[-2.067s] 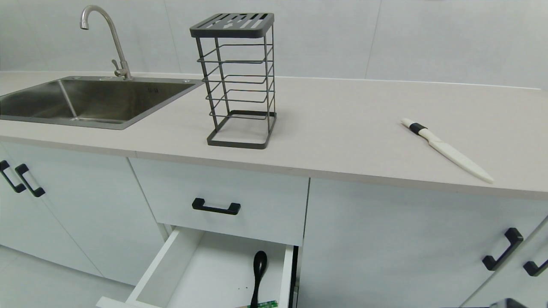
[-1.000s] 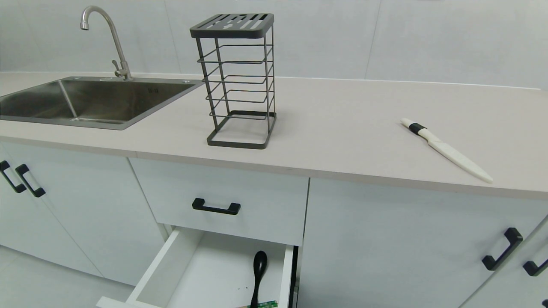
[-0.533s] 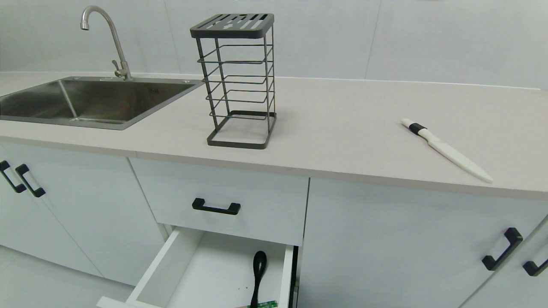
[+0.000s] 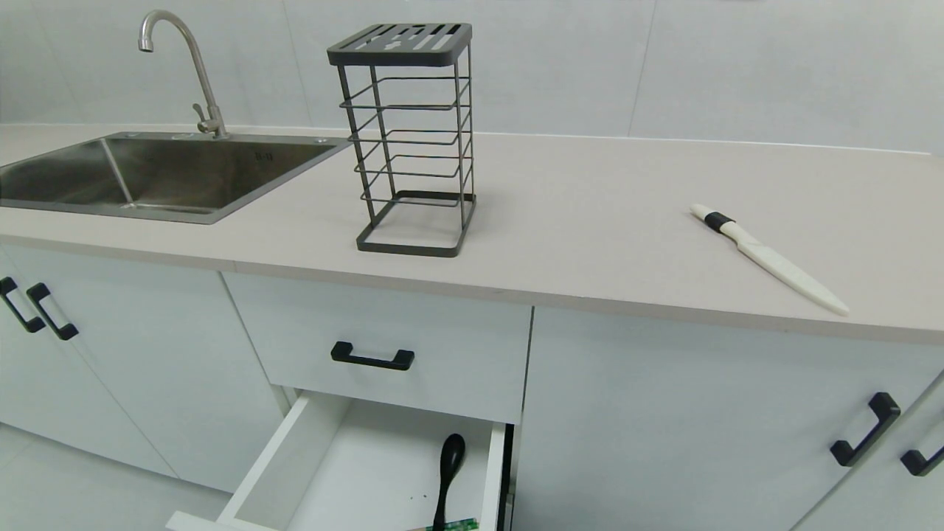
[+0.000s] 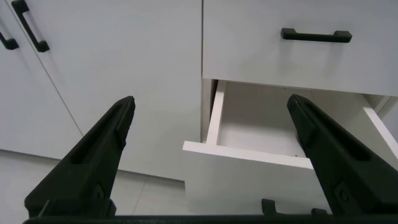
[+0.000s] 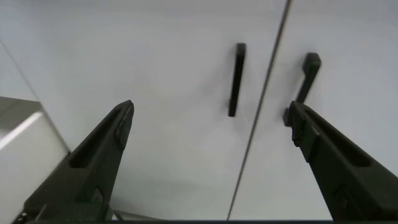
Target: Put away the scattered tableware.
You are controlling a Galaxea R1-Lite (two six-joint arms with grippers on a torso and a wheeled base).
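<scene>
a small dark mark sits on the back inner wall of the sink (image 4: 51,204), too small to read, and a green printed strip (image 4: 456,525) at the front edge of the open drawer (image 4: 274,466) is likewise too small to read. the knife (image 4: 768,259) is cream white from end to end, with one black band around its handle near the butt; it lies flat and slantwise on the countertop (image 4: 590,221), close to the front edge on the right, well apart from the wire rack (image 4: 409,140). the rack is dark metal, upright, with a slotted top plate, and stands just right of the sink and its curved faucet (image 4: 181,63). a black spoon (image 4: 446,476) lies in the drawer along its right wall, bowl toward the back. the left gripper (image 5: 211,102) has its two black fingers spread wide, nothing between them, in front of the drawer. the right gripper (image 6: 210,109) is equally wide apart and holds nothing, facing two white cabinet doors with black handles (image 6: 235,79).
</scene>
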